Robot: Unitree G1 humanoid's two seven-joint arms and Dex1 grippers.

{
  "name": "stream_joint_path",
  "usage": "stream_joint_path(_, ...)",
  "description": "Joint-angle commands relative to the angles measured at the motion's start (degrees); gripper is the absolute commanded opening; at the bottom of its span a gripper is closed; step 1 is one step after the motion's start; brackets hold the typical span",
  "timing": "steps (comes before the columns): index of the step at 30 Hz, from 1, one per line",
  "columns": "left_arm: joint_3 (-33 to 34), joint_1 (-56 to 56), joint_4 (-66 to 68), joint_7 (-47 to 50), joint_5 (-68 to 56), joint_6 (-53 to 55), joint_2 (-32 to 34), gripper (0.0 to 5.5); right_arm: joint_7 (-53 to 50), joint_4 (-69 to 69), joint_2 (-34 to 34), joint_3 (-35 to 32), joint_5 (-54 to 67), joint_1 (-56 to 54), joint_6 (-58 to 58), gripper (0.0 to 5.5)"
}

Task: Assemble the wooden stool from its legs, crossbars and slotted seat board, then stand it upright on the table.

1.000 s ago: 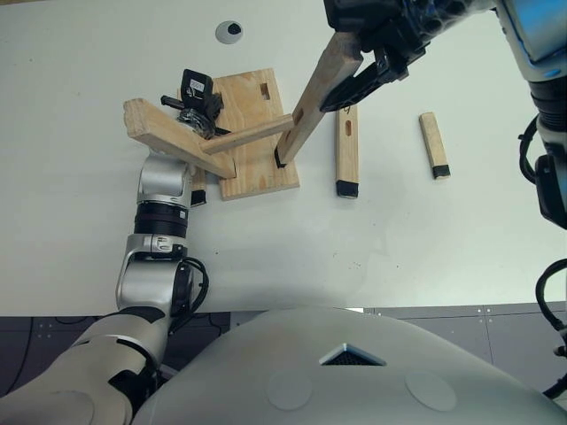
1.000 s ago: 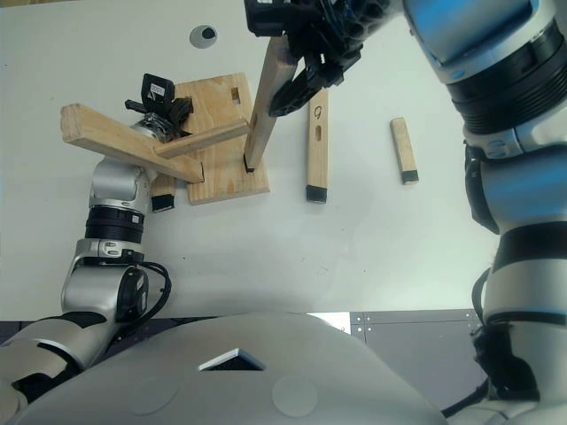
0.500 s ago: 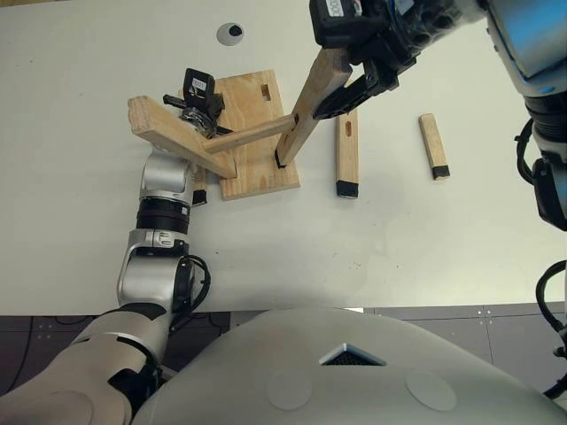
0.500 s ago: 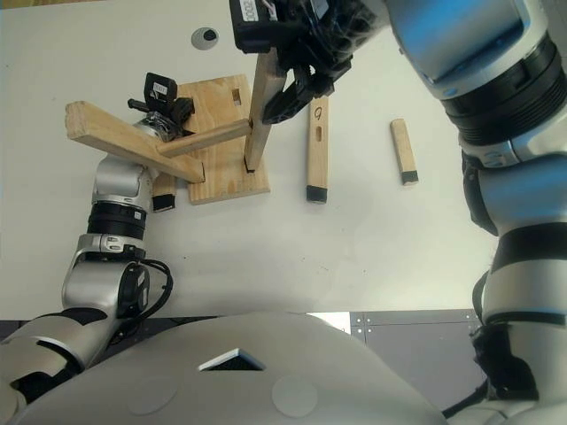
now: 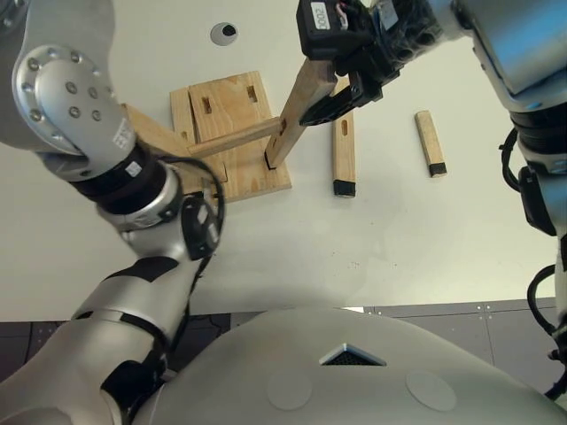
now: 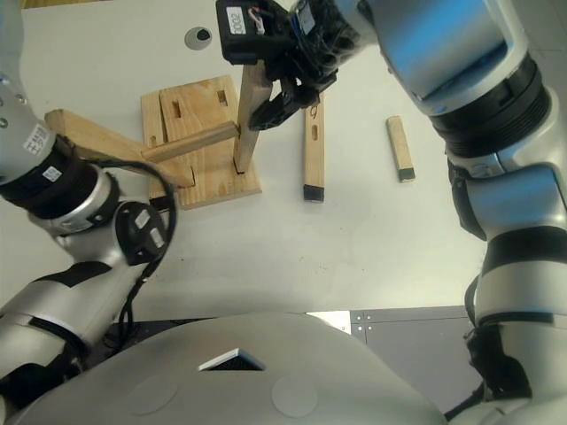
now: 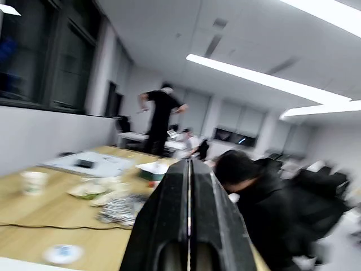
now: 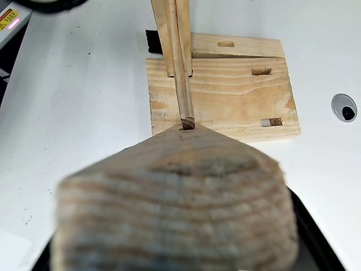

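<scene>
On white table [image 5: 399, 230]: seat board [image 5: 252, 173]; ceiling lights [image 7: 265, 79] overhead.

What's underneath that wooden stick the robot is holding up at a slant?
The slotted seat board lies flat on the table beneath the leg, whose black-capped lower end sits over the board's near right corner. It touches the board.

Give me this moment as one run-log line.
right gripper: shut on tilted pale wooden leg, foot on slotted wooden seat board | thin wooden crossbar: seated in that leg | left gripper: shut, empty
</scene>
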Motion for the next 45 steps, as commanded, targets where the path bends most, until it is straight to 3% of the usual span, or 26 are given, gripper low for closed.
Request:
stream_joint_path(1,-3.14,3.07,0.39,3.33,-0.67,4.41,-6.08,0.0,-1.97,-0.11,0.13,3.44,-0.49,4.51,0.37,2.03)
stream_joint_path(8,-4.7,10.75,0.72,7.6,1.37,5.09,-10.59,0.0,-4.19,1.96,1.97,4.14,-1.56,3.66,0.73,2.03)
stream_joint_path(15,-13.43,28.0,14.75,6.99,9.62,-10.46,-10.83,0.0,-5.04,5.49,5.29,5.44,-1.51,1.56,-0.13,2.03)
stream_joint_path(21,-14.06,30.83,20.12,7.3,10.38,-16.89,-12.02,0.0,-4.82,6.57,8.3,7.41,-1.25,-0.25,-0.88,2.03)
stream_joint_path(30,-12.09,32.98,25.07,9.1,9.58,-17.88,-12.55,0.0,-4.44,12.49,11.67,8.39,-2.19,-4.09,-3.64,2.03)
stream_joint_path(38,-11.54,33.62,29.26,9.93,9.29,-20.0,-12.25,0.0,-3.23,8.81,14.01,11.8,-1.99,-3.09,-2.9,2.03)
stream_joint_path(45,-11.51,33.73,31.51,10.13,9.02,-21.91,-12.44,0.0,-4.66,7.31,17.05,11.36,-1.63,-2.29,-1.47,3.34)
